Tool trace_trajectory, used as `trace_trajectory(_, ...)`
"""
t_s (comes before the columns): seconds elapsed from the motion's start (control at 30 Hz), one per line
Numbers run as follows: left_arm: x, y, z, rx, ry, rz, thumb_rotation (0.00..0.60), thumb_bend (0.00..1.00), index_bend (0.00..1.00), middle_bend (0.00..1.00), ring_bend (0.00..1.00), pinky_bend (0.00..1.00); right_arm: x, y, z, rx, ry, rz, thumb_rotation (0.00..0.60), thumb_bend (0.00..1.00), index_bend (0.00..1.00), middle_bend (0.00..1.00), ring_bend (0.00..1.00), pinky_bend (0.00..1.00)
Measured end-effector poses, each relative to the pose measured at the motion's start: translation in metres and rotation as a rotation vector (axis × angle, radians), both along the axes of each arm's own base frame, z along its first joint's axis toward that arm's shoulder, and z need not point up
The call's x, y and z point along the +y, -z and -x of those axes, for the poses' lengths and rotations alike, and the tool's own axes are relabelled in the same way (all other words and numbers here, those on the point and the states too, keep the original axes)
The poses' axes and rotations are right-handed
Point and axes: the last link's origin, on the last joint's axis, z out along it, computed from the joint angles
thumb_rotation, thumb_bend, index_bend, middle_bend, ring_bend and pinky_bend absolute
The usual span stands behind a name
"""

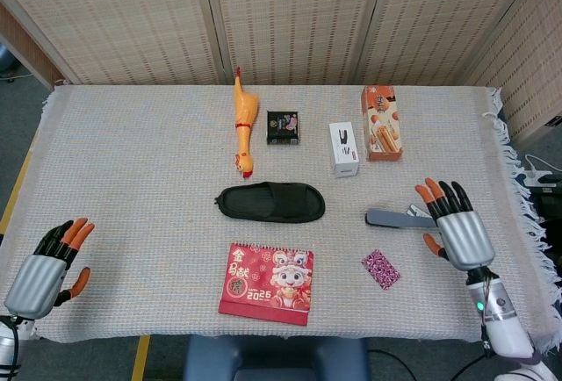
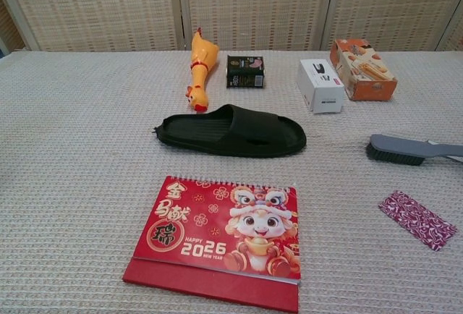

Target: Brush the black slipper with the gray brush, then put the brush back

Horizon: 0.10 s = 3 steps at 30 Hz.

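Observation:
The black slipper (image 1: 270, 202) (image 2: 231, 131) lies lengthwise in the middle of the table. The gray brush (image 1: 393, 218) (image 2: 409, 148) lies flat on the cloth to the slipper's right, bristles down, with nothing touching it. My right hand (image 1: 455, 226) hovers just right of the brush handle with fingers spread, holding nothing; the chest view does not show it. My left hand (image 1: 46, 269) hovers open near the table's front left corner, seen only in the head view.
A red 2026 desk calendar (image 1: 268, 282) stands in front of the slipper. A patterned packet (image 1: 380, 269) lies near the brush. A rubber chicken (image 1: 241, 123), a dark packet (image 1: 283, 126), a white box (image 1: 343, 148) and an orange box (image 1: 382, 122) line the back.

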Motion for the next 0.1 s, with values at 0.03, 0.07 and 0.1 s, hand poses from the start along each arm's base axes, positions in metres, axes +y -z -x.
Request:
trace_trajectory(0.03, 0.001, 0.000, -0.001, -0.003, 0.006, -0.006, 0.600, 0.48, 0.00, 0.00, 0.00, 0.11, 0.013, -0.003, 0.006, 0.000, 0.003, 0.026, 0.600, 0.20, 0.00, 0.00, 0.00, 0.00)
trace_trajectory(0.07, 0.001, 0.000, -0.001, -0.006, 0.016, -0.015, 0.600, 0.48, 0.00, 0.00, 0.00, 0.10, 0.025, -0.006, 0.012, 0.002, 0.011, 0.049, 0.600, 0.21, 0.00, 0.00, 0.00, 0.00)
trace_trajectory(0.1, 0.002, 0.001, -0.002, -0.008, 0.026, -0.020, 0.600, 0.48, 0.00, 0.00, 0.00, 0.10, 0.038, -0.009, 0.019, 0.004, 0.026, 0.072, 0.600, 0.21, 0.00, 0.00, 0.00, 0.00)
